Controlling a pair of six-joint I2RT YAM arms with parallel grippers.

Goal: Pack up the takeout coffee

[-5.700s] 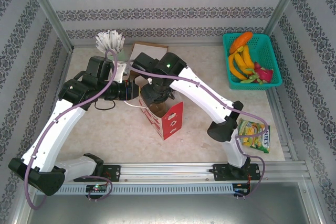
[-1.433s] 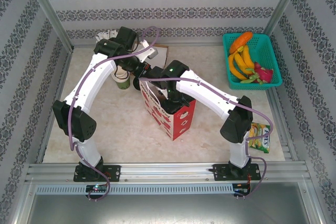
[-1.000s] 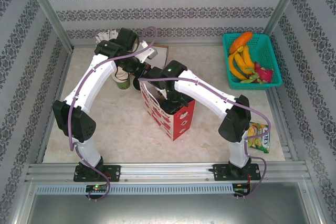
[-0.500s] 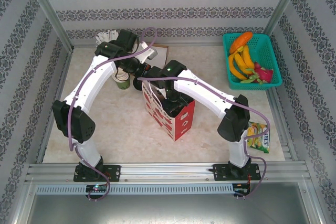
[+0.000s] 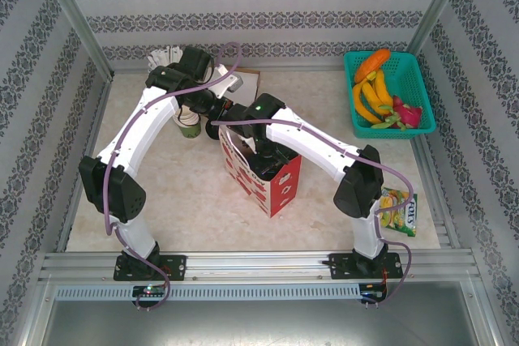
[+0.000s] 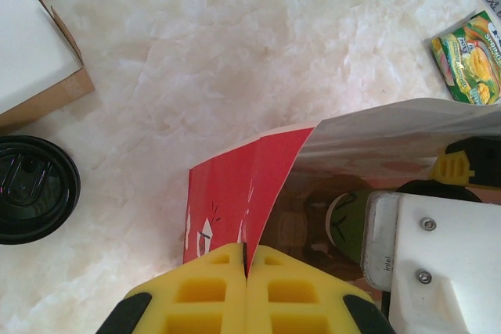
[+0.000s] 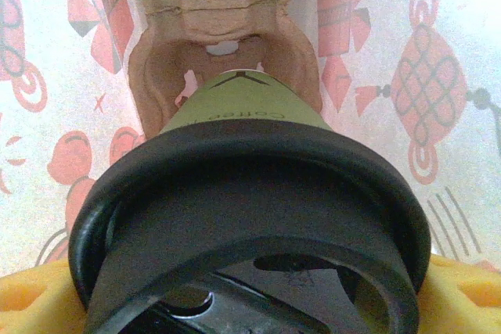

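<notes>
The main risk is a bad landing. The right tool [image 7: 250, 299] is clamped on the takeout coffee [image 7: 243, 115] by its black lid, deep inside the paper bag [image 5: 276, 184], which stands near the middle of the counter [image 5: 186, 200]. The cup's base sits at the mouth of a socket in the cardboard cup tray [image 7: 219, 5] at the bottom of the bag. I cannot tell whether it is seated. If it is let go while off-centre or tilted, I'd expect it to tip and leak. Pulling the tool up carelessly could also lift the lid or drag the bag.

The left tool [image 6: 246, 260] is pressed together on the bag's red rim, holding the mouth open. If that pinch slips, the paper wall could fold in against the right arm.

Containers:
- The bag holds the tray and the coffee.
- The green basket [image 5: 426, 95] in the far right corner holds bananas and other fruit.
- A second lidded cup [image 6: 31, 189] stands on the counter beside a cardboard box [image 6: 31, 60]. Its contents are hidden.
- A cup of wrapped sticks [image 5: 166, 58] is in the far left corner.
</notes>
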